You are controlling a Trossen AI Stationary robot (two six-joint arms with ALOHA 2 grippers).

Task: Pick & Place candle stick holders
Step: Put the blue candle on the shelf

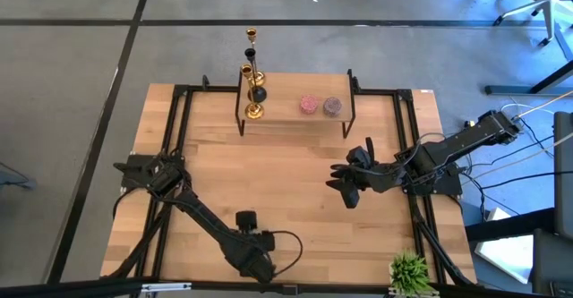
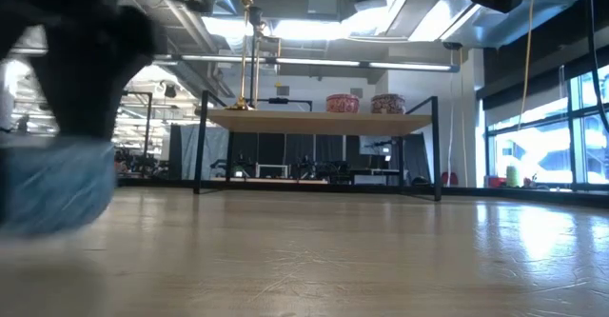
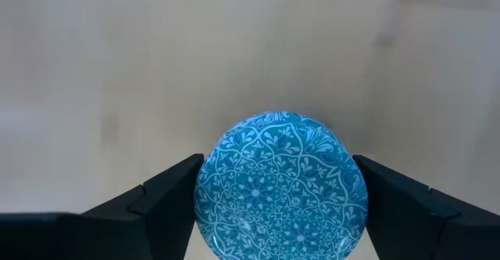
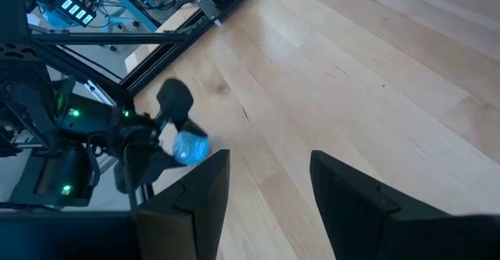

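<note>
Two gold candle stick holders point(image 1: 254, 110) point(image 2: 245, 46) stand upright on their round bases at the left end of a raised wooden shelf point(image 1: 295, 121) at the table's far side. My left gripper point(image 1: 254, 260) point(image 3: 279, 170) points down near the table's front edge. It is closed, with one finger on each side of a round blue patterned tin point(image 3: 281, 186) point(image 4: 190, 147) that it holds above the table. My right gripper point(image 1: 345, 189) point(image 4: 269, 162) hangs open over the table's right middle, with nothing between its fingers. My left gripper holds the blue tin from above, pointing down, with a finger point(image 3: 168, 186) against the round rim point(image 3: 205, 174) on each side. The fingers touch the rim. The tin is held just above the table.
Two small pink-red tins point(image 1: 309, 105) point(image 1: 332, 106) sit on the shelf to the right of the candle stick holders. A green plant point(image 1: 409, 271) stands at the near right corner. Bare wood lies between the shelf and the arms.
</note>
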